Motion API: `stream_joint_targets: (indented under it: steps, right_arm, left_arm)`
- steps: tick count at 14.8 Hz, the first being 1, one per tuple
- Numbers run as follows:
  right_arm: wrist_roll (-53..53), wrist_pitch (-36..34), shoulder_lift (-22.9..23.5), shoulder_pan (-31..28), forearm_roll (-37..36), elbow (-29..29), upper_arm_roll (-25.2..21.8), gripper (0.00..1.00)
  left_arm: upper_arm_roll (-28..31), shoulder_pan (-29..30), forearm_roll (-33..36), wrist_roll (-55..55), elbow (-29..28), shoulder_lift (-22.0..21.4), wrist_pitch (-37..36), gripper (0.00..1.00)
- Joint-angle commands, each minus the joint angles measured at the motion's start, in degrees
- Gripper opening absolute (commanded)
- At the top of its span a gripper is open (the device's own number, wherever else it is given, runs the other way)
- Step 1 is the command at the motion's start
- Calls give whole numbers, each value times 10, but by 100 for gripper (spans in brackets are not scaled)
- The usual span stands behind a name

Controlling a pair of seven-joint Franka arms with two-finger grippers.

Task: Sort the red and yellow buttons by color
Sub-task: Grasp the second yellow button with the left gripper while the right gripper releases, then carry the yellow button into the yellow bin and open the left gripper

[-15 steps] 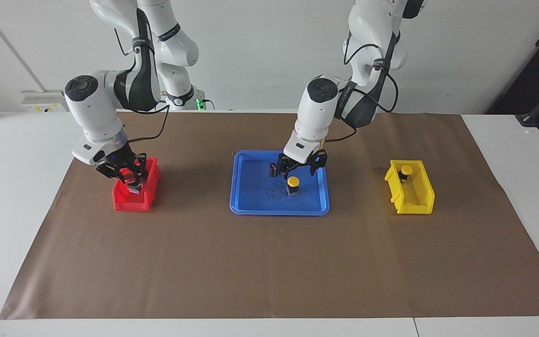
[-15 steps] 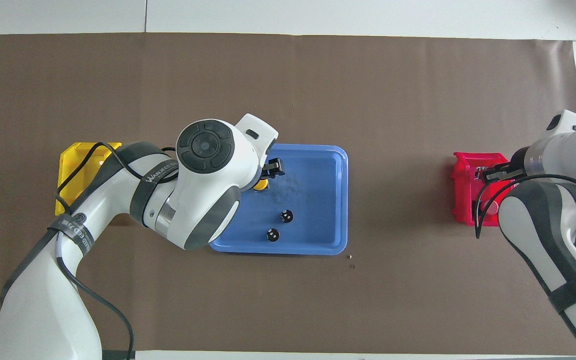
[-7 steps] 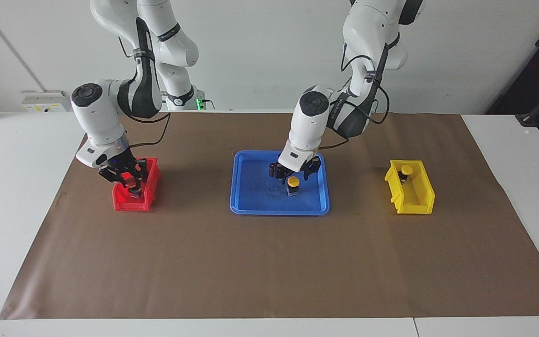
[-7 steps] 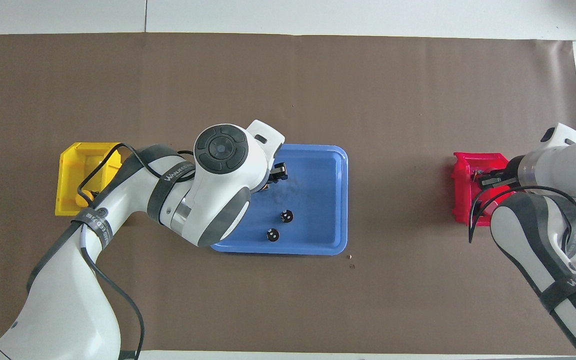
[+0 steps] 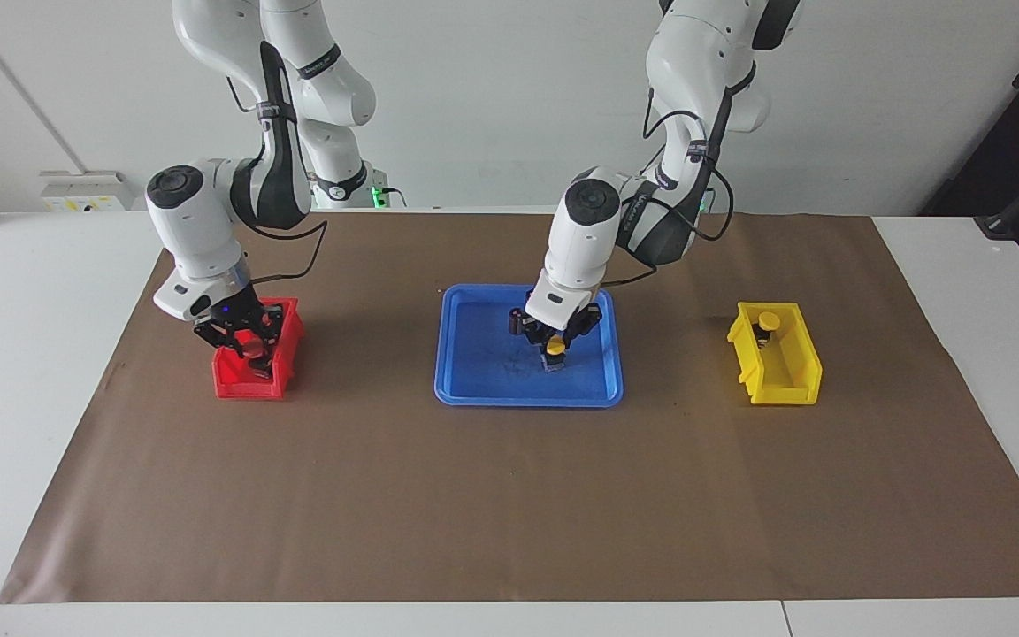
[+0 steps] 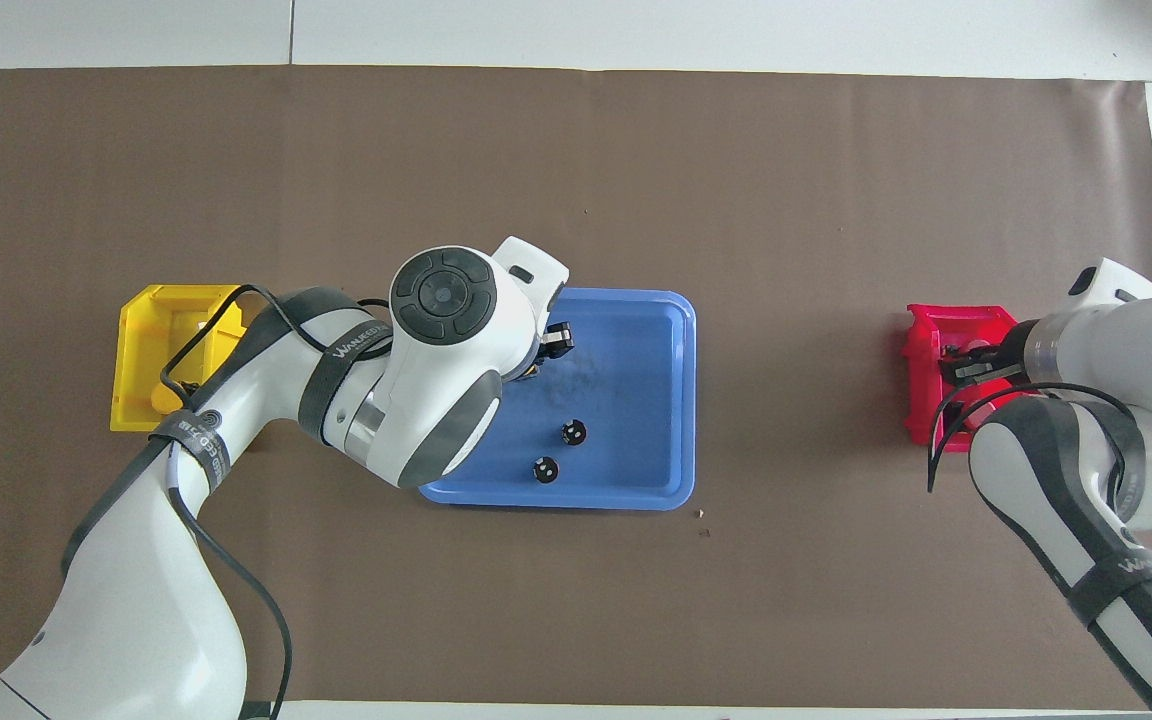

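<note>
A yellow button (image 5: 555, 348) stands in the blue tray (image 5: 527, 400). My left gripper (image 5: 555, 340) is low over it, fingers shut on its cap. A second yellow button (image 5: 768, 320) sits in the yellow bin (image 5: 784, 385). My right gripper (image 5: 247, 341) is down in the red bin (image 5: 244, 385), letting go of a red button (image 5: 250, 349). In the overhead view the right gripper (image 6: 971, 362) is over the red bin (image 6: 921, 370). The other red button is in the red bin too.
Two dark capless cylinders (image 6: 573, 432) (image 6: 544, 469) stand in the blue tray (image 6: 681, 400), nearer to the robots than the yellow button. The yellow bin (image 6: 141, 340) is at the left arm's end of the brown mat, the red bin at the right arm's end.
My left gripper has come down around the yellow button in the tray. My right gripper has sunk lower into the red bin with the red button.
</note>
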Motion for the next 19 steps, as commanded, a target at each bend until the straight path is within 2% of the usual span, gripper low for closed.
stream_joint_targets:
  steps: [1,3,6,10,13,17,18,19]
  right_arm:
    - [-9,-97,1,-10,11,69,6,100]
    - [-10,-197,-2,-7,11,142,7,100]
    - [-4,-353,-8,-5,10,270,11,100]
    - [29,-491,-8,-5,16,404,10,100]
    - [65,-538,-9,-8,14,433,6,100]
    - [87,-532,-7,-17,9,432,-1,100]
    - [87,-532,-9,0,7,428,-8,100]
    - [88,-532,-14,50,5,426,-54,100]
  left_arm:
    - [10,6,8,-8,96,-6,-120,2]
    - [10,47,10,29,157,-12,-220,1]
    - [10,149,9,206,157,-49,-284,1]
    - [10,289,9,434,107,-62,-230,1]
    - [10,338,9,497,61,-78,-188,2]
    - [10,358,9,508,-35,-115,-112,1]
    - [10,362,9,518,-57,-119,-95,1]
    - [10,363,9,521,-73,-126,-80,1]
